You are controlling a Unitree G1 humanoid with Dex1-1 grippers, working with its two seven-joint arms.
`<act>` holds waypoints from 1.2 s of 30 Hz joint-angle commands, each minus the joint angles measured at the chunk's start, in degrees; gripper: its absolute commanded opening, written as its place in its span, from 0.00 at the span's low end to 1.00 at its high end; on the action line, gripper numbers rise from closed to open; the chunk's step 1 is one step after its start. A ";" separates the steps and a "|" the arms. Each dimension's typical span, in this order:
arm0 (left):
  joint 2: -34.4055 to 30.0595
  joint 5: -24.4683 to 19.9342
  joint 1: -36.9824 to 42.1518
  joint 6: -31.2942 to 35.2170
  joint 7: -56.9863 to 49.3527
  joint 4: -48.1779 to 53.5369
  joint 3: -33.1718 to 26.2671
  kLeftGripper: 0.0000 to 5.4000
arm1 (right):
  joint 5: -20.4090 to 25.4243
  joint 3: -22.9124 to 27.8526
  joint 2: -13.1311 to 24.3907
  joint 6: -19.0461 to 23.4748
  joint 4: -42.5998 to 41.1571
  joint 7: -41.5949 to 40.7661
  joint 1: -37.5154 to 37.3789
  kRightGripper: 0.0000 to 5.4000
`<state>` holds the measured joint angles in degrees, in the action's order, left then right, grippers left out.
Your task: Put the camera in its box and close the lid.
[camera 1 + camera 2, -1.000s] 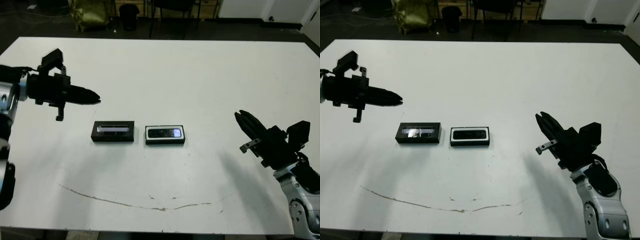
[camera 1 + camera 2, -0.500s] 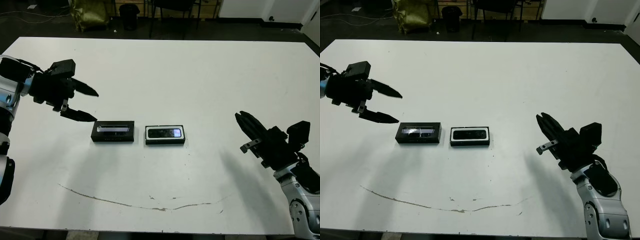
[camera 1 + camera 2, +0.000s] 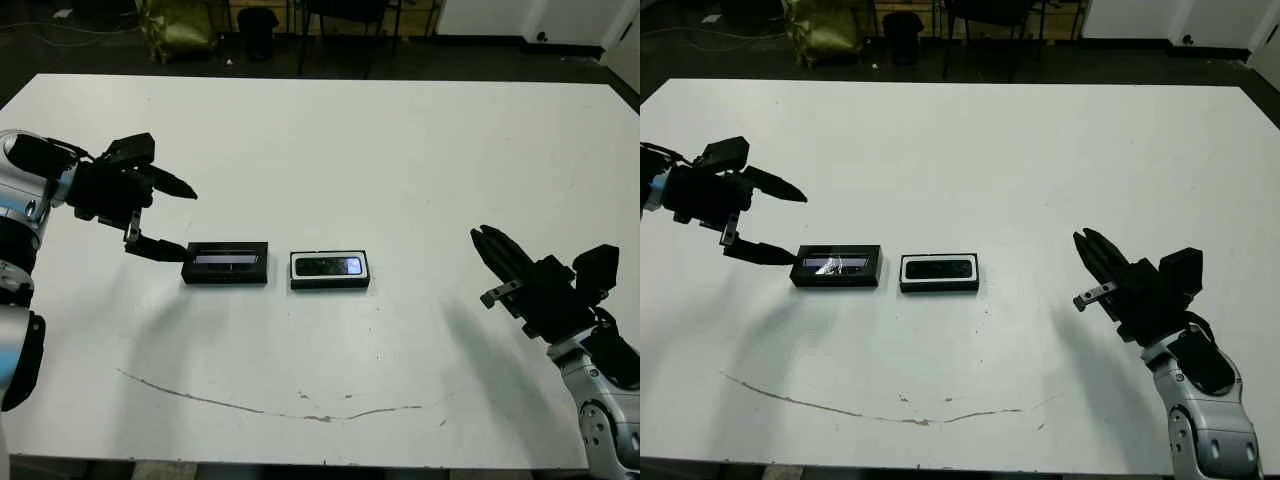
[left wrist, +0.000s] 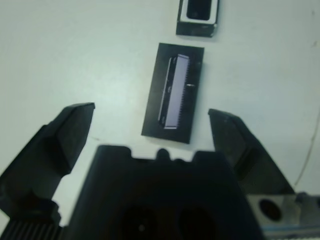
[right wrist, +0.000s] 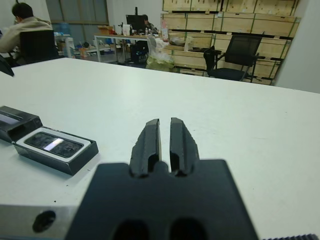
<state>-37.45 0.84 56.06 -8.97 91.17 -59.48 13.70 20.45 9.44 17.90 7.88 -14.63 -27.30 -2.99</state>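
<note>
The left tool (image 3: 170, 215), fingers spread wide, hovers just beside the lid (image 3: 227, 262) lying flat on the desk (image 3: 400, 150) next to the box (image 3: 330, 270) holding the camera (image 3: 331, 266); so thin a lid may slide away instead of lifting.
</note>
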 commanded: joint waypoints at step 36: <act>3.91 -2.63 -0.35 -4.94 1.33 -5.71 4.55 1.00 | 0.32 -0.84 -1.24 -0.95 2.25 0.68 -2.23 0.00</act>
<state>-33.87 -2.58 56.05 -13.33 92.33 -64.44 17.91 20.46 8.68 16.82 6.49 -13.18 -26.35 -4.74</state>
